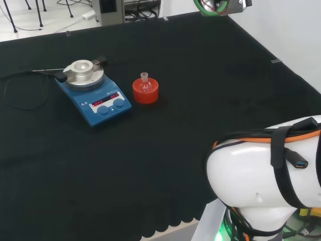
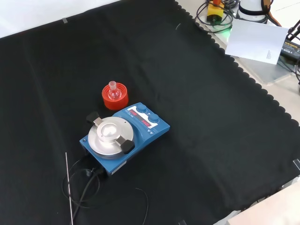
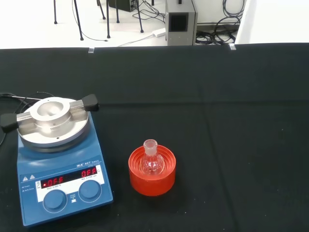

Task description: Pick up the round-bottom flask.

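A small clear round-bottom flask [image 1: 145,83] stands upright in a red ribbed ring stand [image 1: 145,94] near the middle of the black cloth. In the front view the flask [image 2: 113,91] and its stand [image 2: 115,98] sit just beyond the blue stirrer. Through the wrist view the flask [image 3: 151,159] is seen from some way off, neck up, seated in the stand [image 3: 151,179]. Nothing touches the flask.
A blue hotplate stirrer [image 1: 108,103] with a round metal block [image 1: 84,70] on top stands left of the stand in the head view, close beside it. Its black cable [image 1: 20,98] loops off to the left. The arm's white link [image 1: 266,175] stands at lower right.
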`<state>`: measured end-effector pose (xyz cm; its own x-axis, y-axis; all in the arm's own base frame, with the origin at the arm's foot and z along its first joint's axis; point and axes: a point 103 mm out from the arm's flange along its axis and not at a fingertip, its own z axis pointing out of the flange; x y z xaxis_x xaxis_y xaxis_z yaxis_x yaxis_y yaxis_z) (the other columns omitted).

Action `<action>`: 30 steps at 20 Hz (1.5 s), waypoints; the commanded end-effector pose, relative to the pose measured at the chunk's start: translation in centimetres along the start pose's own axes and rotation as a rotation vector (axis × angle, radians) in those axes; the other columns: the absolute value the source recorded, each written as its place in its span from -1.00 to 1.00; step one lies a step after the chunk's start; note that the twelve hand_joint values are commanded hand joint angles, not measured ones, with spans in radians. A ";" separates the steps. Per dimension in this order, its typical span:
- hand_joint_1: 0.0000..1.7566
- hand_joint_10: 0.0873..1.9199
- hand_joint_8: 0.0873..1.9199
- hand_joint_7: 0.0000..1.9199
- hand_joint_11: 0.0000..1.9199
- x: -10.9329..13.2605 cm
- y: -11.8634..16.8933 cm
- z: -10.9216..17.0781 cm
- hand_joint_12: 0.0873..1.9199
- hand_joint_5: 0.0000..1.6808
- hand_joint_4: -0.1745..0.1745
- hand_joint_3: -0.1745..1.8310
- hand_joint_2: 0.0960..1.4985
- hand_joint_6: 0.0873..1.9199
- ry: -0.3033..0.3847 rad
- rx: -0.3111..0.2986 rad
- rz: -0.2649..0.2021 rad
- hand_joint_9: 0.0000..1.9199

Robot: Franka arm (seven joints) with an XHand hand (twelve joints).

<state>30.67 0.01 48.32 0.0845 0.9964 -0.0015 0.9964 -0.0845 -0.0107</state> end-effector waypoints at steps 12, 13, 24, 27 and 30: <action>-0.88 -0.43 -0.55 -0.86 -1.00 -1.6 1.2 1.5 0.09 -0.71 -0.07 -0.54 0.68 -1.00 -0.028 0.017 0.024 -0.77; -0.83 -0.43 -0.55 -0.86 -1.00 -1.8 1.4 1.9 0.09 -0.71 -0.07 -0.56 0.66 -1.00 -0.015 0.018 0.027 -0.77; -0.57 -0.42 -0.53 -0.80 -1.00 -6.0 8.5 9.6 0.18 -0.65 -0.12 -0.58 0.54 -1.00 0.136 0.072 0.032 -0.72; -0.58 -0.42 -0.52 -0.80 -1.00 -6.9 11.2 12.3 0.19 -0.63 -0.13 -0.57 0.53 -1.00 0.163 0.100 0.029 -0.72; -0.59 -0.42 -0.52 -0.80 -1.00 -7.1 13.5 14.9 0.19 -0.63 -0.13 -0.57 0.53 -1.00 0.151 0.131 0.026 -0.71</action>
<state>37.20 -5.03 39.84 0.1171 0.9886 0.0943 0.9890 -0.1074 -0.1021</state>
